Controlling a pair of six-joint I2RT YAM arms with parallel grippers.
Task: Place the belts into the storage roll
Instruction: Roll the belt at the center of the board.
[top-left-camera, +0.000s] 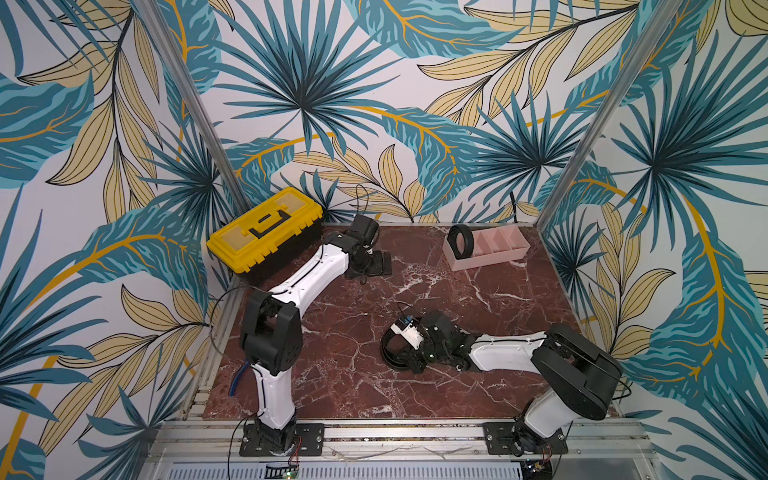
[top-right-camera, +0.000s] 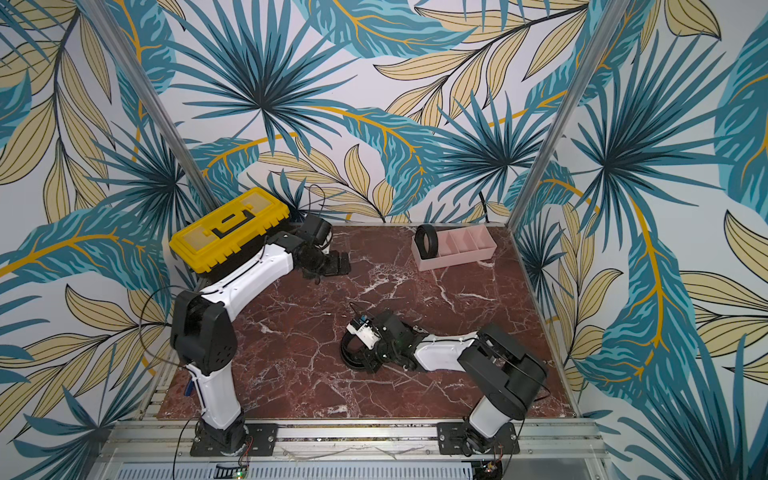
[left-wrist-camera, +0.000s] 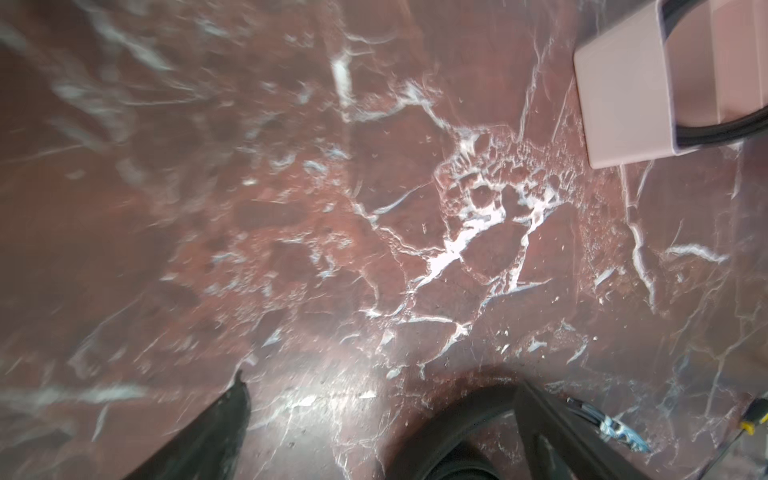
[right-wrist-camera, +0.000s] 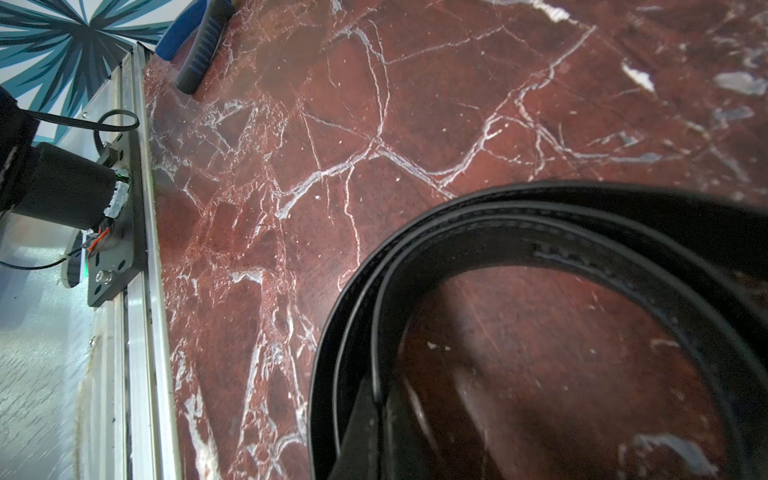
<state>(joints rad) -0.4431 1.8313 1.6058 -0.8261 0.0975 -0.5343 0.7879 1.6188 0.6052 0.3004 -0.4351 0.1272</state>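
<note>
The storage roll (top-left-camera: 494, 257) (top-right-camera: 461, 255), a pale pink divided tray, stands at the table's back right. One belt (top-left-camera: 461, 237) (top-right-camera: 427, 239), a tight black coil, stands upright in its leftmost compartment; the left wrist view shows the tray's end (left-wrist-camera: 623, 83) and part of that coil (left-wrist-camera: 731, 126). A second coiled belt (top-left-camera: 388, 353) (top-right-camera: 349, 353) (right-wrist-camera: 540, 216) lies mid-table. My right gripper (top-left-camera: 406, 360) (top-right-camera: 368, 360) (right-wrist-camera: 380, 415) is shut on its wall. My left gripper (top-left-camera: 374, 264) (top-right-camera: 332, 264) (left-wrist-camera: 381, 380) hangs open over bare marble near the back, holding nothing.
A yellow-and-black toolbox (top-left-camera: 266, 232) (top-right-camera: 230, 230) sits at the back left, beside the left arm. A blue-handled tool (right-wrist-camera: 195, 37) lies by the table's front-left edge. Aluminium posts rise at both back corners, and a metal rail (top-left-camera: 395, 432) runs along the front.
</note>
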